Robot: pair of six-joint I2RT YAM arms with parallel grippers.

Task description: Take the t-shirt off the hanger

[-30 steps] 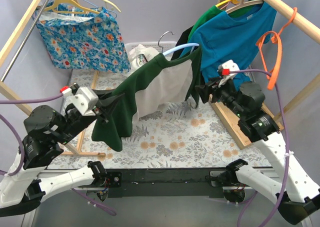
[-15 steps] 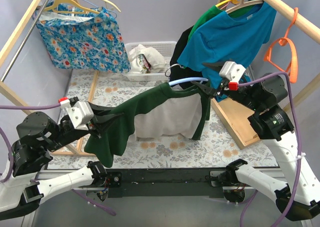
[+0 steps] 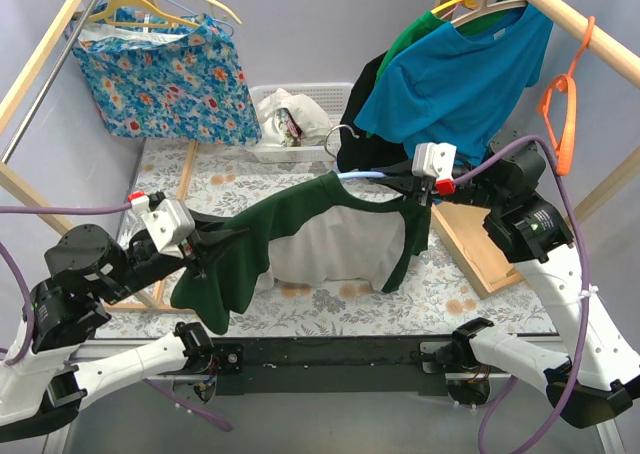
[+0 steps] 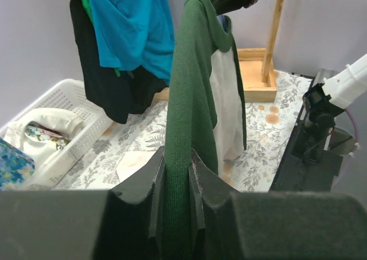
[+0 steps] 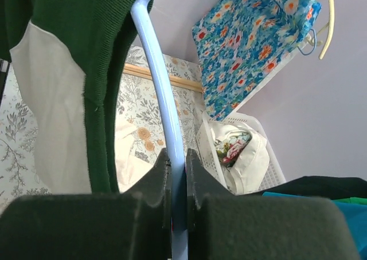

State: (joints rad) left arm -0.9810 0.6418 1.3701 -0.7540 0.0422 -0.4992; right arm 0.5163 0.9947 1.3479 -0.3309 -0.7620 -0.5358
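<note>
The left gripper [image 4: 178, 171] clamped the shirt [image 3: 290, 214], the right gripper [image 5: 176, 168] the hanger [image 5: 156, 77]. The shirt hung stretched between them above the table [image 3: 330, 304]. A steady leftward pull along the hanger's arm would likely slip it free.

T-shirt [image 3: 265, 229] — green and white, hanger [image 5: 159, 94] pale blue

Floral table [image 3: 330, 299], white basket [image 3: 325, 96], possibly wooden base [image 3: 468, 249]

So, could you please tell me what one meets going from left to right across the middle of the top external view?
left gripper → green t-shirt → right gripper → wooden base board
</note>
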